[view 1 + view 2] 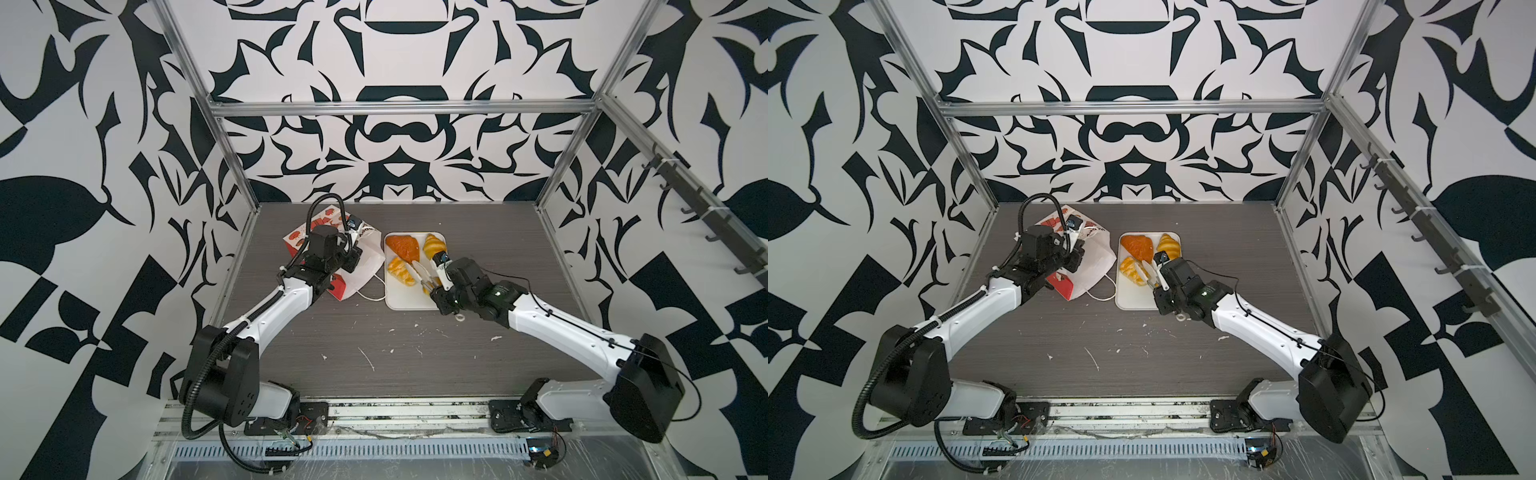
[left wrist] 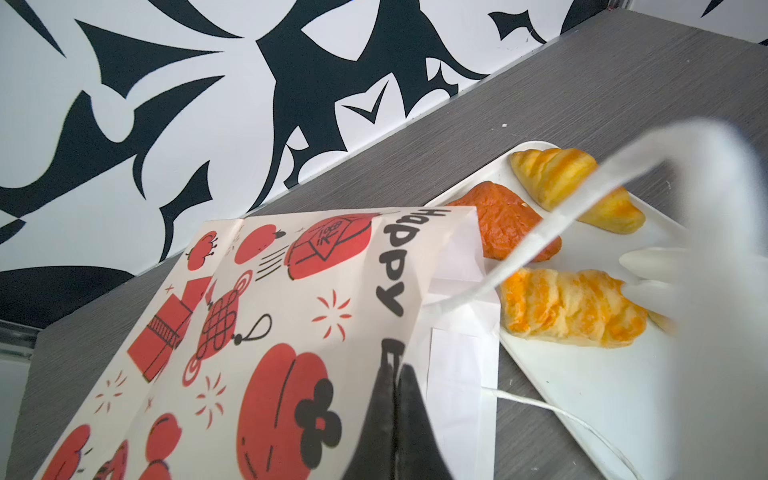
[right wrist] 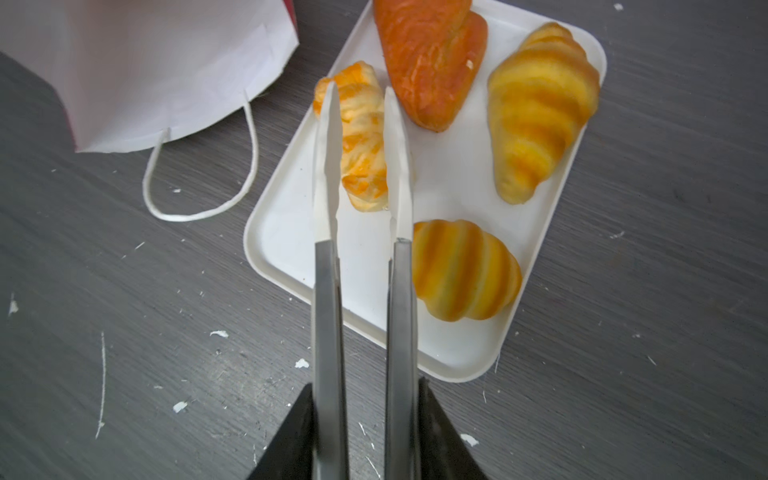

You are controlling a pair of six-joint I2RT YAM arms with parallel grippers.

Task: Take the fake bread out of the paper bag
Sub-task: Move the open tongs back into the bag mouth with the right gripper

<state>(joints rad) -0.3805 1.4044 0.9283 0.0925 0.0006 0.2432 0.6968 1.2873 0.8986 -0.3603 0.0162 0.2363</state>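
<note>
Tongs (image 3: 326,291) clamped in the right pincer (image 3: 365,388) straddle the twisted pastry (image 3: 362,141) on the tray (image 3: 286,232), beside other fake bread (image 3: 540,108). Left pincer (image 2: 397,374), closed tight, pinches the rim of the paper bag (image 2: 291,299), probably steadying it.

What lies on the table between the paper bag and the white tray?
Only a white cord handle of the paper bag, looped on the bare grey table short of the white tray. The right wrist view shows it clearly.

Left arm (image 1: 274,307) and right arm (image 1: 561,328) wear white shells, black joints, black cables, black fingers (image 2: 380,419).
</note>
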